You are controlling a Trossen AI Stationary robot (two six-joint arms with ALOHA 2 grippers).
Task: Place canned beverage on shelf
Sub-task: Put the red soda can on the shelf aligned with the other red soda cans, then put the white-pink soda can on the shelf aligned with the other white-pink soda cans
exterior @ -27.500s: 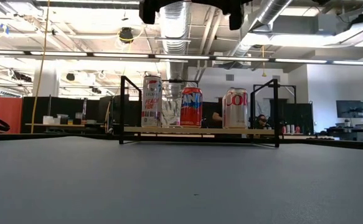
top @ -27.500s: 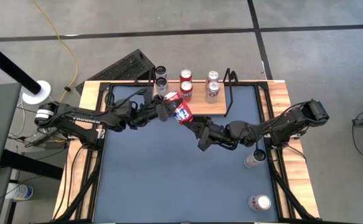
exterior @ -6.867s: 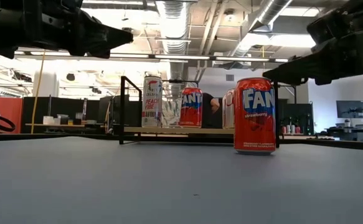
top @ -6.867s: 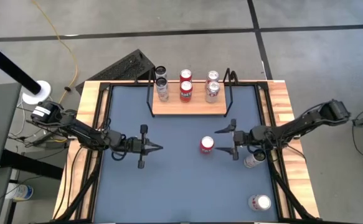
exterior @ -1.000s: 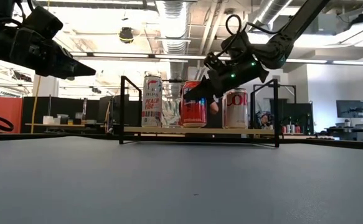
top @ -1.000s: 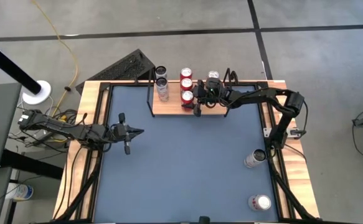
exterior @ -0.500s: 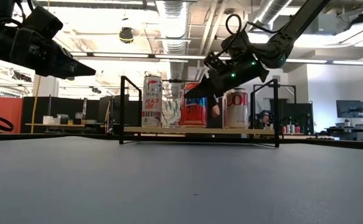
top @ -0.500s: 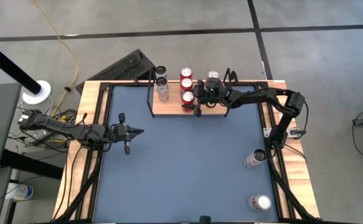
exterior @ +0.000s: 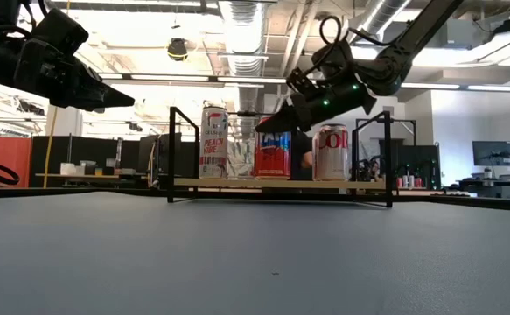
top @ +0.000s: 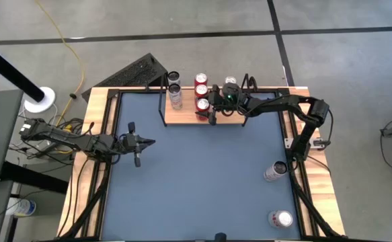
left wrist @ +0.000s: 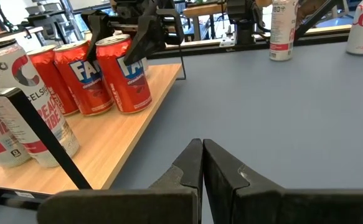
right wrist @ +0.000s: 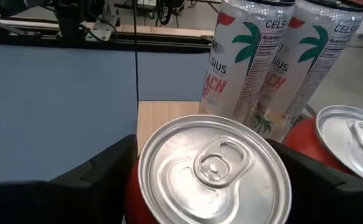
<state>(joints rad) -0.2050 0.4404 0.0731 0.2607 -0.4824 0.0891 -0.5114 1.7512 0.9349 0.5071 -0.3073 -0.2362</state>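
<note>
Red can (top: pixel 202 104) upright at the front edge of the shelf (top: pixel 226 117), two more red cans behind it, tall white cans at the shelf's left end. Right gripper (top: pixel 211 105) above that front can, jaws spread wide either side, gripping nothing. Left gripper (top: pixel 149 142) well left of the shelf, jaws pressed together, empty.

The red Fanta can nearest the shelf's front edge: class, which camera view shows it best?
The left wrist view: the front red Fanta can stands mostly visible on the shelf, label readable. The right wrist view shows mainly its lid, the high view only a small top, and the low view has the right claw partly covering it.
</note>
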